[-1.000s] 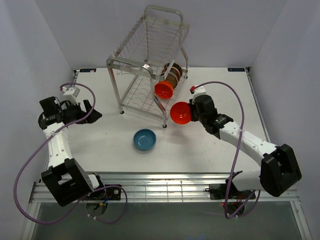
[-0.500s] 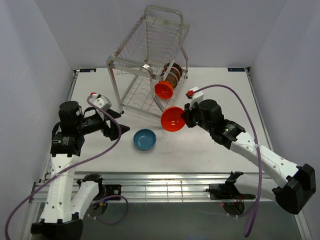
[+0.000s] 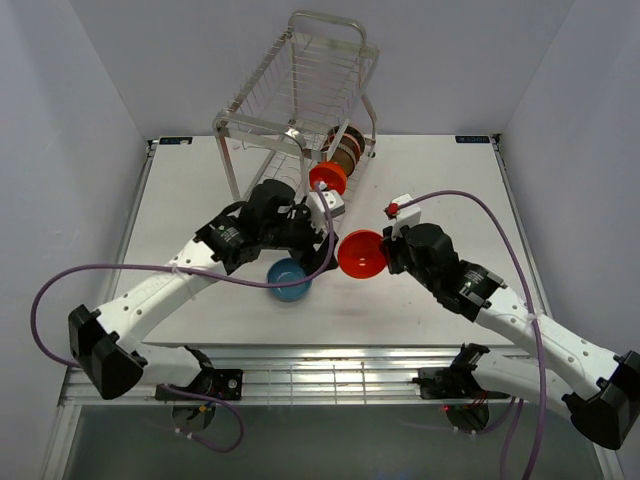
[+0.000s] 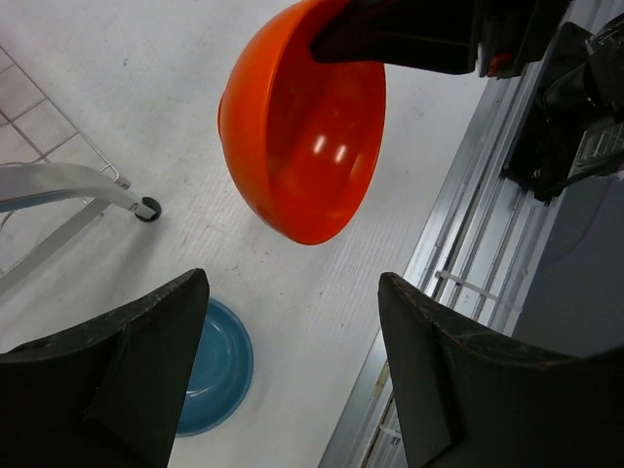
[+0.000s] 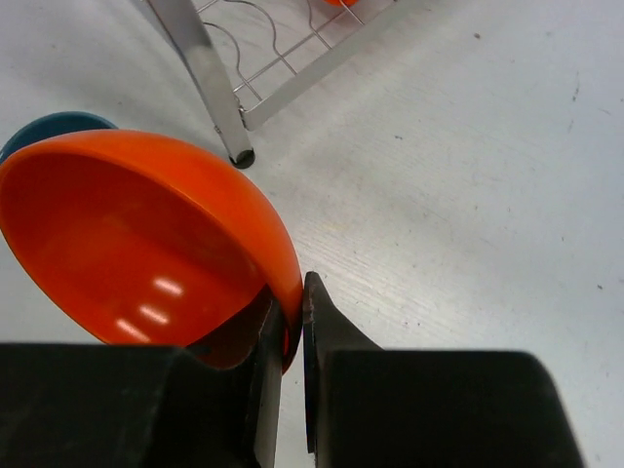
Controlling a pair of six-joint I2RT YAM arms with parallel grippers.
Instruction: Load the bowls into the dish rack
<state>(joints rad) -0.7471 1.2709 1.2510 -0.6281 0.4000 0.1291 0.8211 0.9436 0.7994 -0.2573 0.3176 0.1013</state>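
Note:
My right gripper is shut on the rim of a plain orange bowl and holds it tilted above the table, in front of the dish rack; the right wrist view shows the fingers pinching the bowl's wall. My left gripper is open and empty, moving just left of that bowl and above the blue bowl, which lies on the table. A second orange bowl and a dark brown bowl stand in the rack's lower tier. More brown bowls show behind the orange one.
The rack's front leg and foot stand close behind the held bowl. The blue bowl also shows in the right wrist view. A slatted metal rail runs along the table's near edge. Cables loop off both arms.
My left arm swung from the far left of the table to the centre, still moving past the blue bowl toward the held orange bowl. My right arm shifted the orange bowl slightly toward me.

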